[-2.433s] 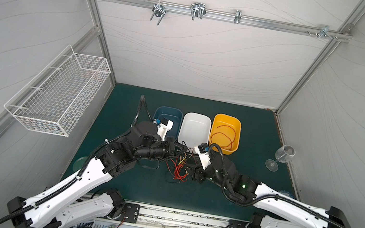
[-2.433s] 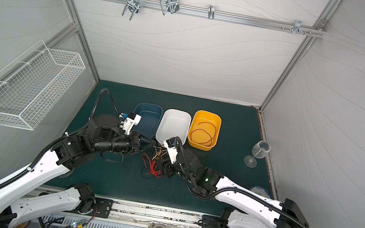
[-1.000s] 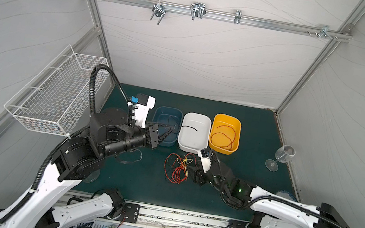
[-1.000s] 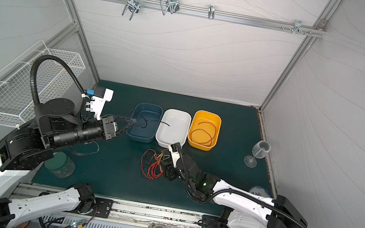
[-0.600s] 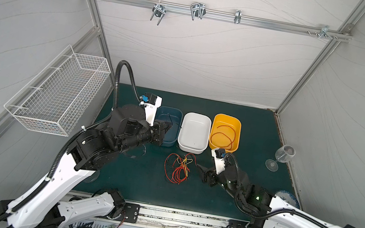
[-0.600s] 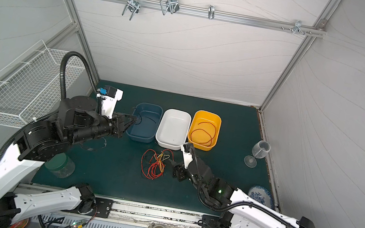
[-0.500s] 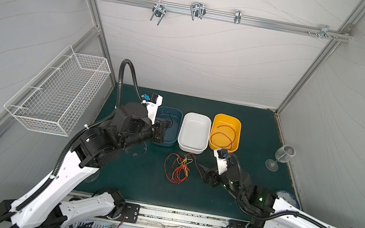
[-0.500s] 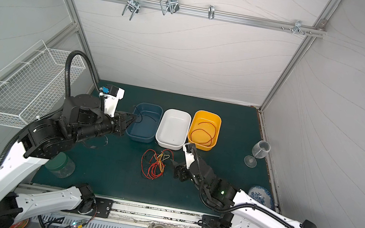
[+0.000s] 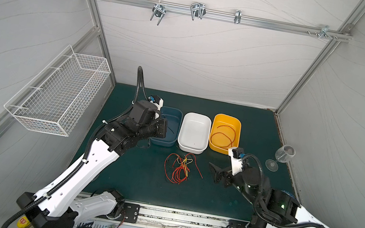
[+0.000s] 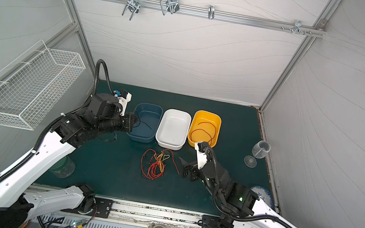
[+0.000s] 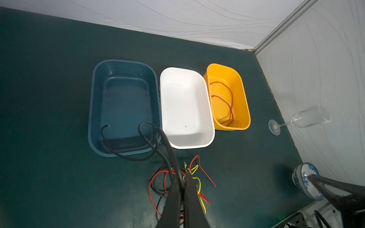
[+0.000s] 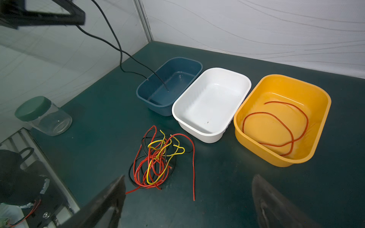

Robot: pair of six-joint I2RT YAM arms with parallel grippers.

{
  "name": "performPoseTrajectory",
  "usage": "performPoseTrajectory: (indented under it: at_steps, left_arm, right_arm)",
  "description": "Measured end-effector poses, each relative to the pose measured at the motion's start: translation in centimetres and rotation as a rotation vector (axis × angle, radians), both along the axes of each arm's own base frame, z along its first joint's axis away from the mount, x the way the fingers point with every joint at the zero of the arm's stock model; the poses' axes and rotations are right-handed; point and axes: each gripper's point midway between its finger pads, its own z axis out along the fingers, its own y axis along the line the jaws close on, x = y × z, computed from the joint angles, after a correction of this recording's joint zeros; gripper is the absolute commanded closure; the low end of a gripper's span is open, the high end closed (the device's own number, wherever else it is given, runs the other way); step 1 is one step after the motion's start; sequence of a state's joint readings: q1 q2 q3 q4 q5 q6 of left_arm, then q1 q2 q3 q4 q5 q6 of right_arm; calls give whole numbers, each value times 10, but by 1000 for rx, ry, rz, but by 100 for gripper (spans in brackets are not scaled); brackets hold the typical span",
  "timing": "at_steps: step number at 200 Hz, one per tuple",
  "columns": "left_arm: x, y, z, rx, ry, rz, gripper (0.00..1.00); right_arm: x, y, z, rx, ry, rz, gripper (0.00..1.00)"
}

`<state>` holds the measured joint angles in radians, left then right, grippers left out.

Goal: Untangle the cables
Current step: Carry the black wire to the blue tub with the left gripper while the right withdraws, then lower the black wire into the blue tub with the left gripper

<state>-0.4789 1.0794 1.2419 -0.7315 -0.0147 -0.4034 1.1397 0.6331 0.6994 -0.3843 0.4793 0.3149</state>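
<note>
A tangle of red, yellow and black cables (image 9: 179, 168) (image 10: 156, 164) (image 12: 156, 159) (image 11: 195, 178) lies on the green mat in front of the bins. My left gripper (image 9: 164, 129) (image 10: 134, 121) (image 11: 182, 175) is shut on one black cable (image 11: 169, 156) (image 12: 120, 51), whose free end hangs into the blue bin (image 9: 168, 142) (image 10: 144, 138). My right gripper (image 9: 215, 175) (image 10: 183, 166) (image 12: 189, 181) stands wide open to the right of the tangle, holding nothing. One red cable (image 9: 223, 134) (image 12: 286, 128) lies in the yellow bin (image 9: 238, 124) (image 10: 218, 119).
A white bin (image 9: 192, 148) (image 10: 169, 145) sits between the blue and yellow ones. A wine glass (image 9: 282, 155) (image 10: 258, 151) stands upright at the right wall. A green-lidded jar (image 10: 63, 167) stands front left, a blue-white bowl (image 10: 261, 192) front right, a wire basket (image 9: 58, 95) hangs on the left wall.
My left gripper lifted the black cable out of the tangle and brought it over the blue bin. The right gripper opened and drew back to the right, away from the tangle.
</note>
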Motion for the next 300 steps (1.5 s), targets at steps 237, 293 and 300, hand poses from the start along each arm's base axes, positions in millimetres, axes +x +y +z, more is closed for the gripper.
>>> performPoseTrajectory:
  at_steps: [237, 293, 300]
  left_arm:
    - [89, 10, -131, -33, 357, 184, 100]
    - [104, 14, -153, -33, 441, 210, 100]
    - [104, 14, -157, -32, 453, 210, 100]
  right_arm:
    - [-4, -69, 2, -182, -91, -106, 1]
    - [-7, -76, 3, -148, -103, -114, 1]
    - [-7, -76, 2, -148, -102, -115, 1]
